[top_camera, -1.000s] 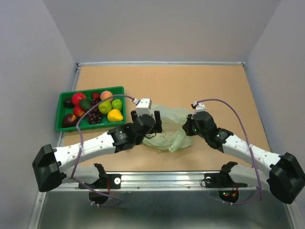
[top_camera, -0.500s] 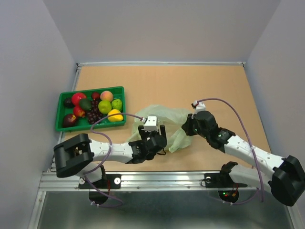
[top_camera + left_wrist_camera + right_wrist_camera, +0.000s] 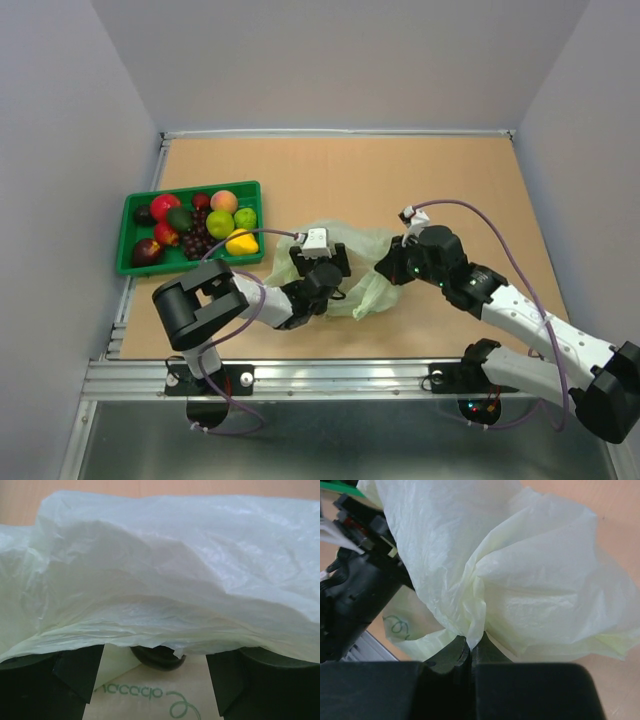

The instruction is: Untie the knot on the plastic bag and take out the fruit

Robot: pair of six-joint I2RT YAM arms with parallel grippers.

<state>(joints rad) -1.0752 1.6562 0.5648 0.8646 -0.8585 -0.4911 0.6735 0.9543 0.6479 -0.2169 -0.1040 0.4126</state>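
Task not yet done: fruit (image 3: 220, 223) still lies in the bag, in front of the open left pincer (image 3: 152, 680), right pincer (image 3: 470, 649) grasping the limp plastic bag (image 3: 530, 580).

table (image 3: 350, 180) far half: open | centre: plastic bag (image 3: 362, 242) blocks | left: tray (image 3: 140, 267) | under bag: unclear

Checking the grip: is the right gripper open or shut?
Shut: the right gripper pinches a gathered fold of the plastic bag between closed jaws.
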